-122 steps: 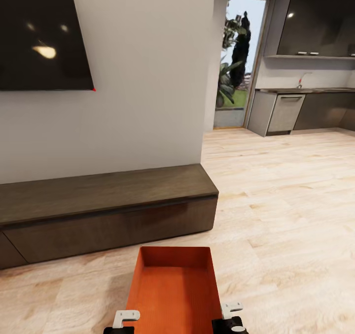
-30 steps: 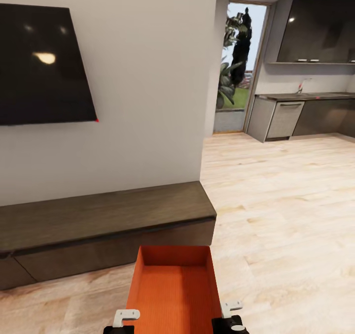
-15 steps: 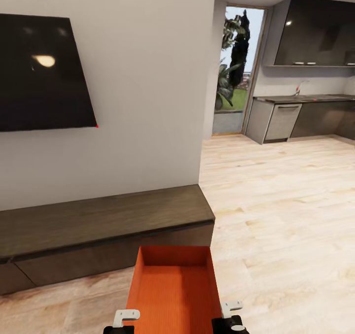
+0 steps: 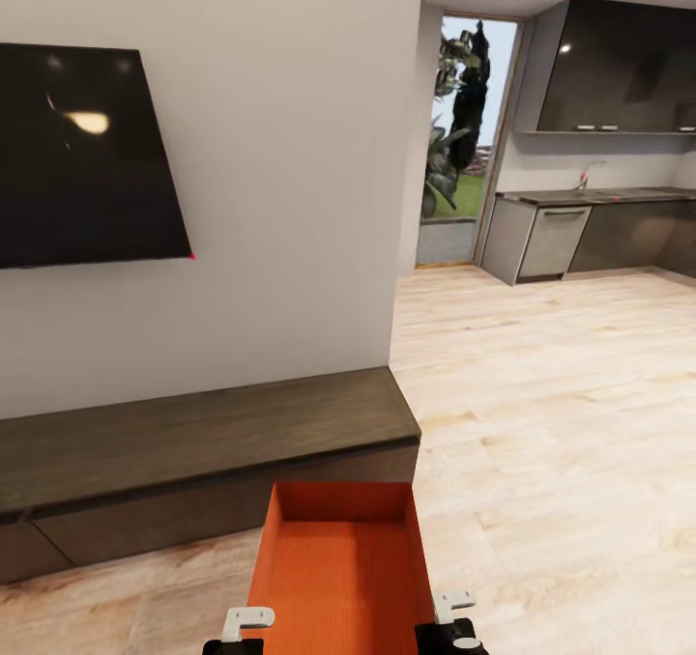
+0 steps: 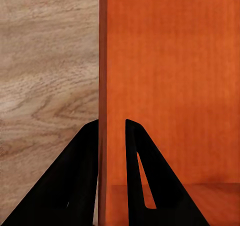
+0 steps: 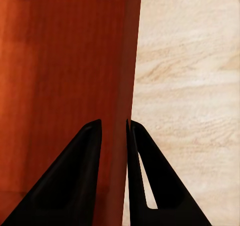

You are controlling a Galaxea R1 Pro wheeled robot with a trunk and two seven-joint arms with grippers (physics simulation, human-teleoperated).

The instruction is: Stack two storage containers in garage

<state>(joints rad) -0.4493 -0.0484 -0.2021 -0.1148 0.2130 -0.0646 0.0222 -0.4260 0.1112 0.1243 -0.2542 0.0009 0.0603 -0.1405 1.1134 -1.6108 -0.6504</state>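
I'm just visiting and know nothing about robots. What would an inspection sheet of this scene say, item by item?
Surface: light wood plank floor, no concrete in sight.
Job's things: one orange-red storage container, open top, nothing inside, carried low in front of the robot.
Clutter: nothing seen.
Grippers: left gripper has its jaws pinched on one side wall of the container; right gripper does the same on the opposite wall.
Cables: nothing seen.
Surroundings: black wall TV, long low dark-brown cabinet just ahead of the container, kitchen counter and a glass door further off.
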